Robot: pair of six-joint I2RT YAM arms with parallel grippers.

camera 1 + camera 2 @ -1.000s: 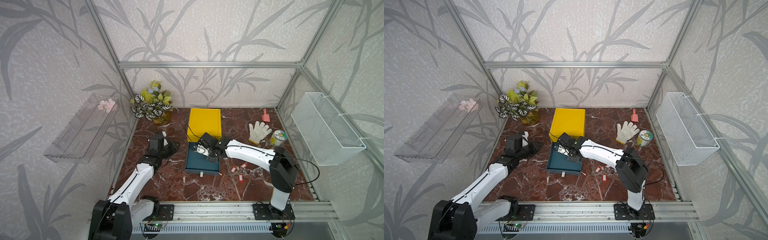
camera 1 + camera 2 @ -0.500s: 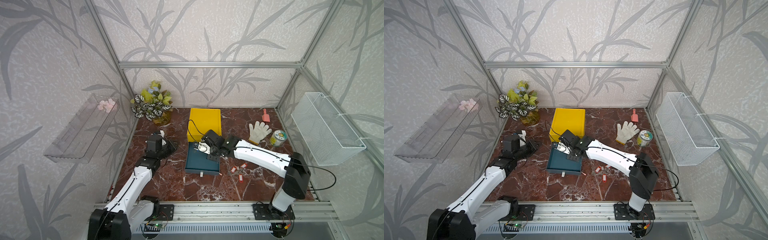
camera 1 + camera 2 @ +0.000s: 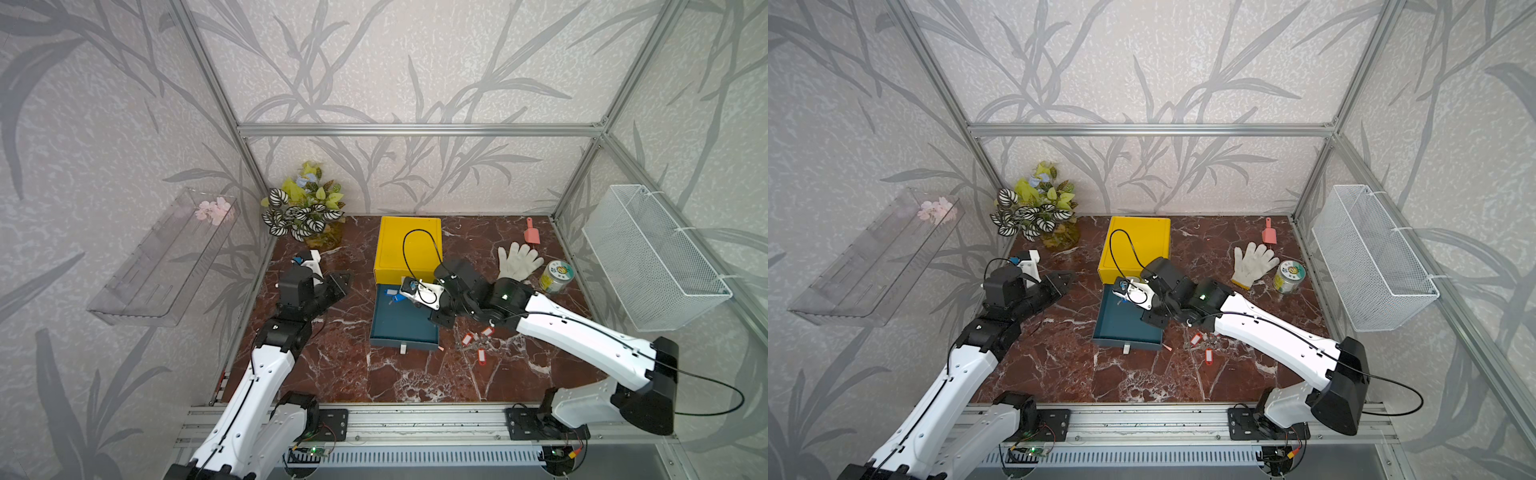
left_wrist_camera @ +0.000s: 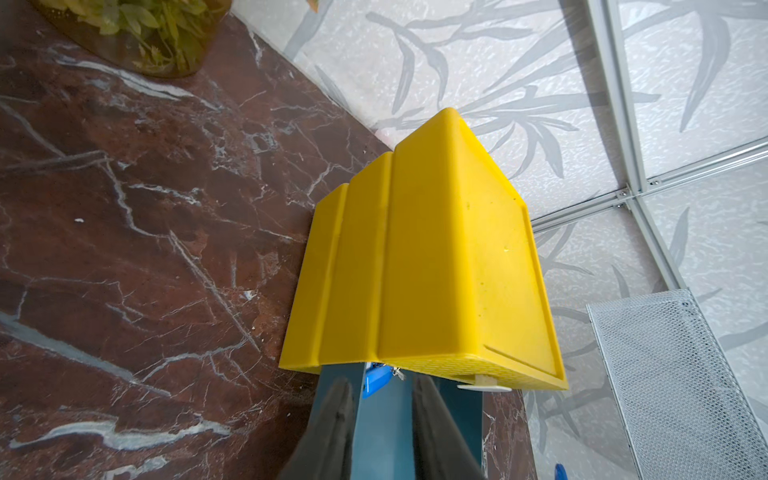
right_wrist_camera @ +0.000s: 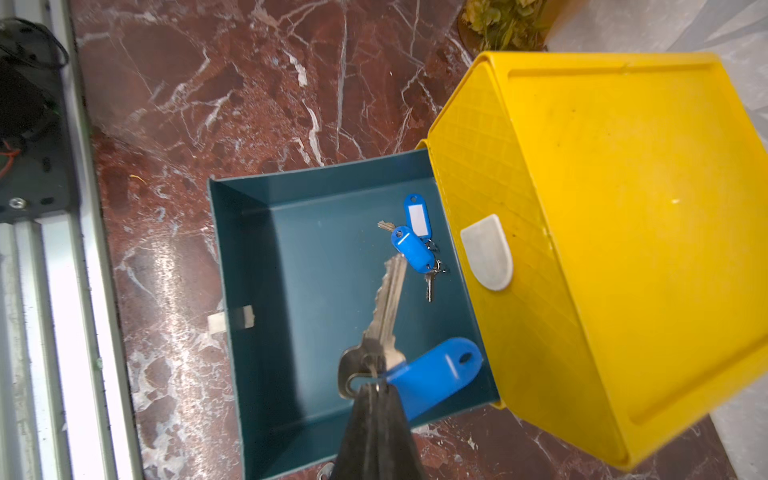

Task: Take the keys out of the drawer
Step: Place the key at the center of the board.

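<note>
The teal drawer [image 5: 270,257] stands pulled out of the yellow box [image 5: 602,228]. My right gripper [image 5: 376,386] is shut on the ring of the keys [image 5: 384,316], which hang with their blue tag [image 5: 436,374] above the drawer's back right part. More blue-tagged keys [image 5: 411,243] lie on the drawer floor close to the box, also visible in a top view [image 3: 395,296]. Red-tagged keys [image 3: 478,343] lie on the table right of the drawer [image 3: 399,328]. My left gripper [image 3: 343,282] is open and empty, left of the drawer, with its fingers [image 4: 340,415] pointing at the drawer's side.
A white glove [image 3: 517,259], a jar [image 3: 556,276] and a pink scoop [image 3: 532,236] lie at the back right. A potted plant [image 3: 305,212] stands at the back left. A wire basket [image 3: 652,257] hangs on the right wall and a clear shelf [image 3: 166,257] on the left.
The right arm's elbow has swung out to the right while its gripper stays over the back of the drawer. The left arm has raised its gripper.
</note>
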